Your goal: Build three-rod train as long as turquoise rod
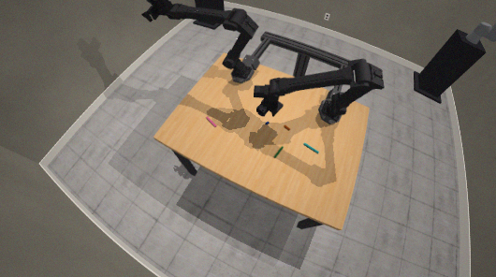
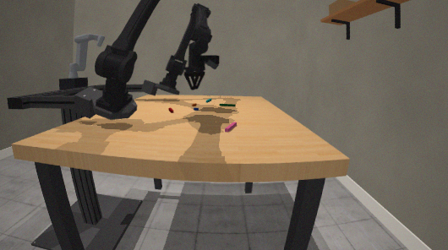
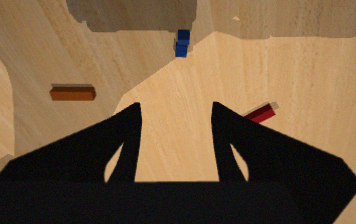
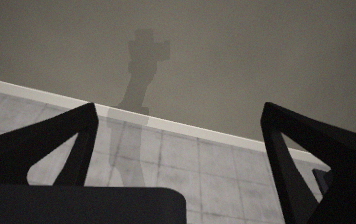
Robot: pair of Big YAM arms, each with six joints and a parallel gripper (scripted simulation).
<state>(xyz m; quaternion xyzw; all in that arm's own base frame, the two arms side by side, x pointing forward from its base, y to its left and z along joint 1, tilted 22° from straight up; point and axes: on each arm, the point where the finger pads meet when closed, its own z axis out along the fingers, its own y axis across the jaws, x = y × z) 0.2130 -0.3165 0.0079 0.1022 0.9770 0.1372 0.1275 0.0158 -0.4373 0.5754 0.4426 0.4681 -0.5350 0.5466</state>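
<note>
Two small blue rods, one [image 3: 183,36] and another [image 3: 181,50], lie end to end, touching or nearly so and slightly offset sideways; they look like one blue spot [image 1: 267,123] [image 2: 196,109] in the top and exterior views. My left gripper [image 1: 267,114] [image 2: 194,88] [image 3: 176,111] is partly open and empty, above the table near them. The dark green rod [image 1: 279,152] [image 2: 227,105] lies apart from the blue ones. The turquoise rod [image 1: 311,148] [image 2: 209,100] lies beyond it. My right gripper [image 4: 179,112] is wide open and empty, away from the table.
An orange rod [image 1: 286,127] [image 2: 194,105] [image 3: 72,93] lies near the blue pair. A red rod [image 2: 171,110] [image 3: 261,115] lies on the pair's other side, partly behind a left finger in the wrist view. A pink rod [image 1: 211,122] [image 2: 231,127] lies well apart.
</note>
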